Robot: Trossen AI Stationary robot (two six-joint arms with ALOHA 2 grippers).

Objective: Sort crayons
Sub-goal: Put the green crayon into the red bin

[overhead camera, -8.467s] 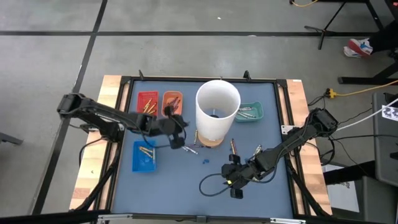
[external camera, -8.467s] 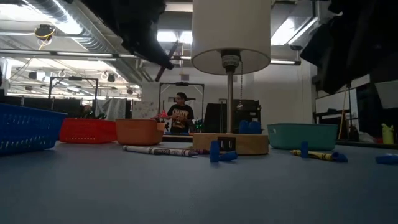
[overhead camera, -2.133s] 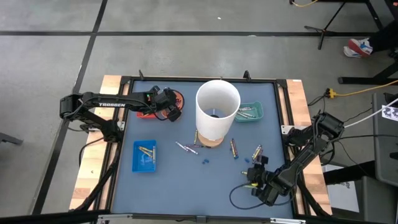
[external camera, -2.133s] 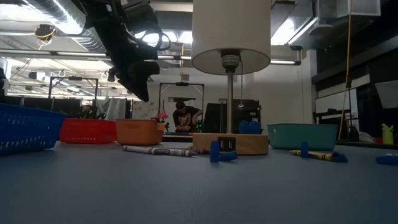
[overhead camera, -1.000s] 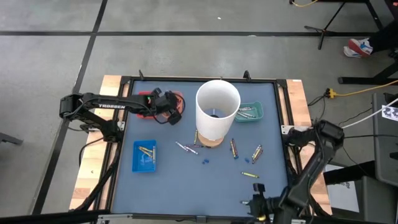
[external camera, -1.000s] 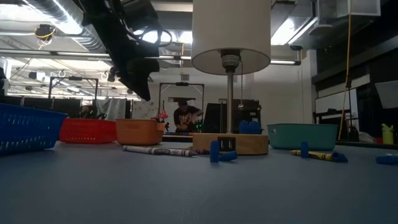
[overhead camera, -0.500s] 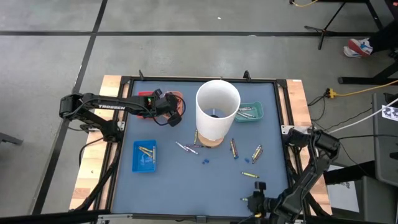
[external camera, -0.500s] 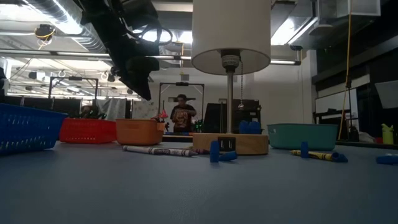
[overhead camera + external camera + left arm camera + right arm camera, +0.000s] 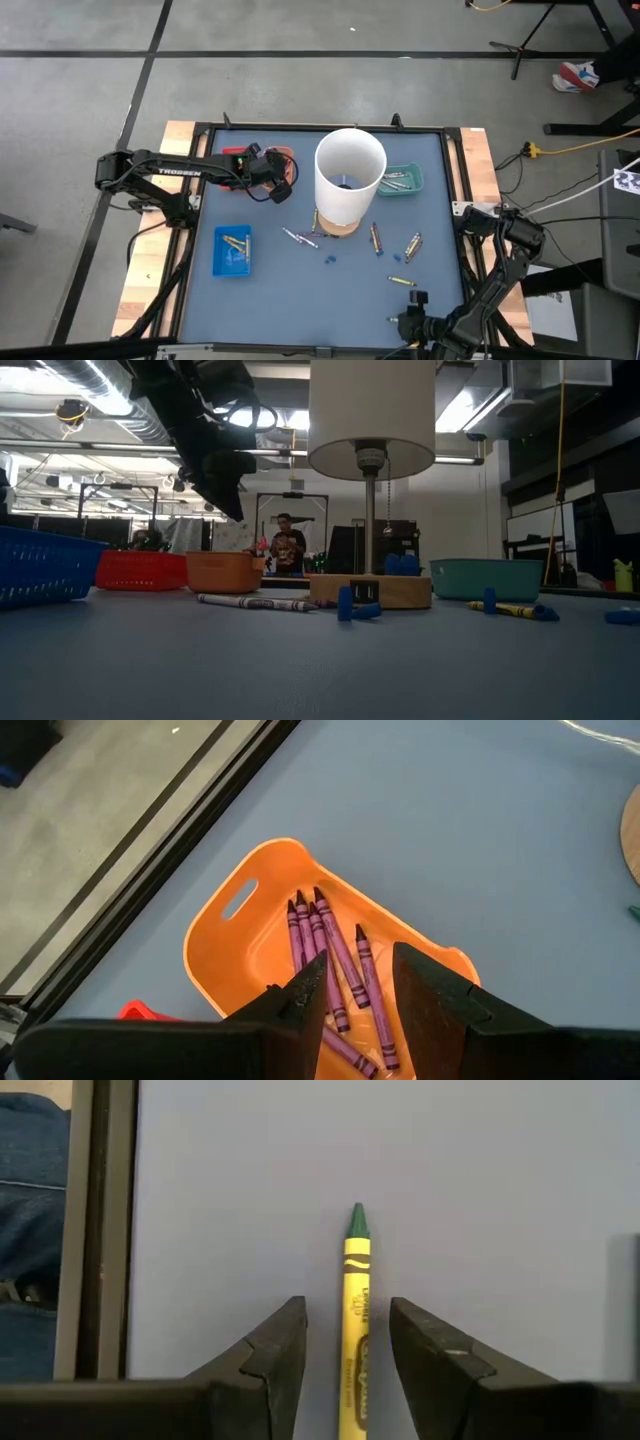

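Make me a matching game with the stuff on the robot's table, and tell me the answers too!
Things:
1. orange tray
2. blue tray
3. yellow crayon
4. white cylinder

Where or how:
A. lies on the mat between the right gripper's open fingers
B. stands in the middle of the table
C. holds purple crayons, under the left gripper
D. sits near the table's left side with a gold-brown crayon in it

Pairs: 1-C, 2-D, 3-A, 4-B

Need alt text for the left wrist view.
Open left gripper hovers above an orange plastic tray holding several purple crayons. The tray sits on a blue-grey table mat near its dark frame edge.
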